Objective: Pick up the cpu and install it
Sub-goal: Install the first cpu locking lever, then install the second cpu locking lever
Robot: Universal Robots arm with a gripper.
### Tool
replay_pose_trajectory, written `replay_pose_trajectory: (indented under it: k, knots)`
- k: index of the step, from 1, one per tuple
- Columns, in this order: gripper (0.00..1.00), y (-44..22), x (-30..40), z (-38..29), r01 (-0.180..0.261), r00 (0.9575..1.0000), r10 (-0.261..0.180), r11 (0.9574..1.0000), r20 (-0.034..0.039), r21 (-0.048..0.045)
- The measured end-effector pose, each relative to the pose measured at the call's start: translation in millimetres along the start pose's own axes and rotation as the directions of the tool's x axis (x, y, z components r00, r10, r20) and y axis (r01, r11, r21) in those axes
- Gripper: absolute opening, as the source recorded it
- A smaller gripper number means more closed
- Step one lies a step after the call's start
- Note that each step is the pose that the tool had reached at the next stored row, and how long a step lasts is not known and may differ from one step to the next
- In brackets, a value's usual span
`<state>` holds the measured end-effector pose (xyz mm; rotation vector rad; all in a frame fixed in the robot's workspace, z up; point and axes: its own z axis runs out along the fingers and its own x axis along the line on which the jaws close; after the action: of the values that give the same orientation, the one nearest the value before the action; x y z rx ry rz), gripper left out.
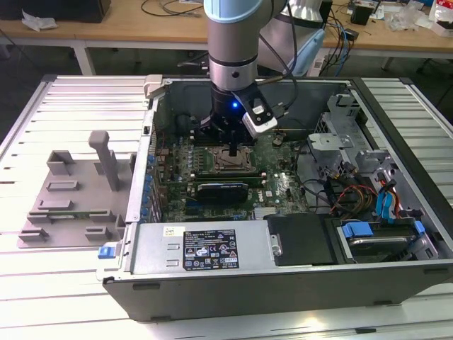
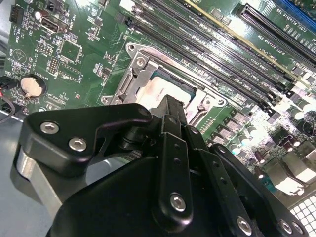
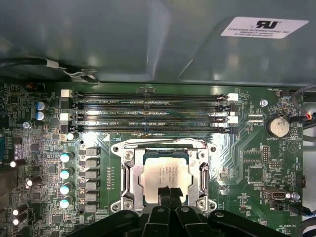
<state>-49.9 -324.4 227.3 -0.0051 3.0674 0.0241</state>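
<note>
The cpu, a flat square chip with a silver-grey top, lies flat inside the metal socket frame on the green motherboard. It also shows in the second wrist view as the cpu within the socket frame. My gripper is directly over the chip's near edge, its two black fingers pressed together with nothing between them. Their tips sit at or just above the chip's top; contact cannot be told. In the exterior view the gripper reaches down into the open computer case over the socket.
Memory slots run beside the socket, with capacitors and a coin battery nearby. A grey plastic fixture lies on the table at the exterior view's left. The power supply, a drive cage and loose cables crowd the case.
</note>
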Motion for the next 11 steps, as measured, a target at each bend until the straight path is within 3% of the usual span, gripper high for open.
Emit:
replay_pose_trajectory:
  k: [11]
  knots:
    - [0.11,0.0,-0.2,-0.8,0.0,1.0,0.0,1.0,0.0,0.0001]
